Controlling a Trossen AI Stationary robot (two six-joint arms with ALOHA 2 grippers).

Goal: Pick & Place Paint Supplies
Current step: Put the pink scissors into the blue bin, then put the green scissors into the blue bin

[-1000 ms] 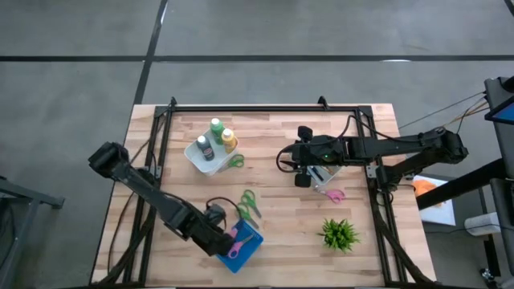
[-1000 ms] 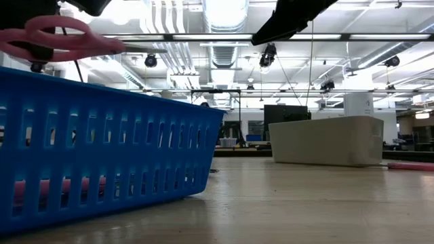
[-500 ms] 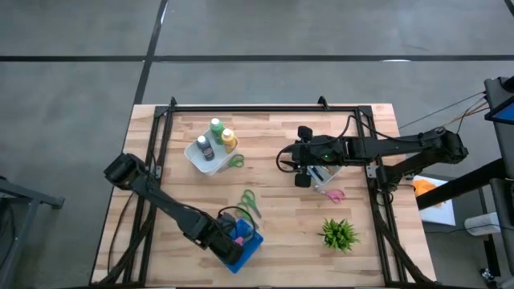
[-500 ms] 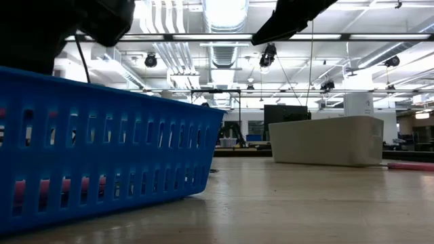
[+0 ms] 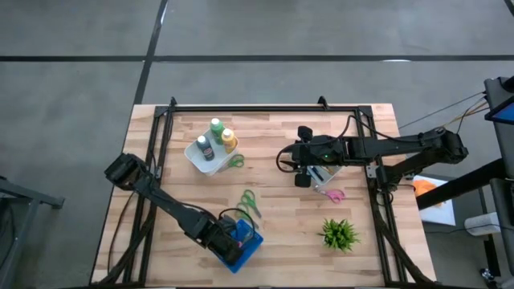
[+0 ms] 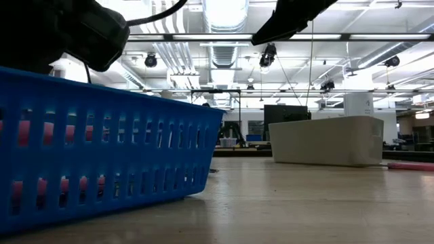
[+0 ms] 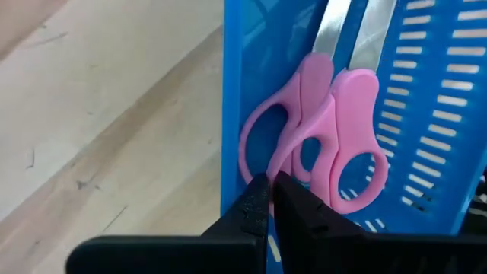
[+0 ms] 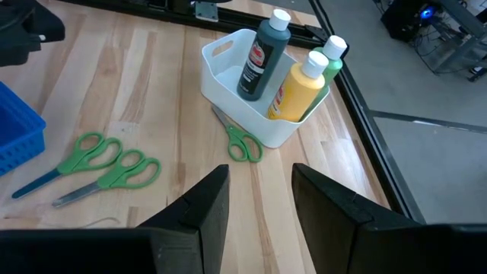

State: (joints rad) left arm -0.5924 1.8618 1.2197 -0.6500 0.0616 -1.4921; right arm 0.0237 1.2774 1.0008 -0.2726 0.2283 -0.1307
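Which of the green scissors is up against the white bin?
The single pair of green-handled scissors lying against the white plastic bin that holds the paint bottles. The other two green pairs lie side by side out on the bare wood, nearer the blue slotted basket.

High view: overhead, facing straight down; takes in the whole wooden table (image 5: 281, 160), both arms and grey floor around.

Low view: at table-top height, level across the surface into the room; pressed close to the blue basket (image 6: 102, 146), which fills its left half; another white bin (image 6: 327, 140) farther off.

Left wrist view: very near, looking into the same blue basket at pink scissors (image 7: 319, 129).

Right wrist view: raised and angled down across the table, at middle range; shows the white bin with three bottles (image 8: 293, 72) and green scissors (image 8: 103, 167).

Shared: basket in high, low, left wrist and right wrist views; white bin with bottles in high, right wrist.
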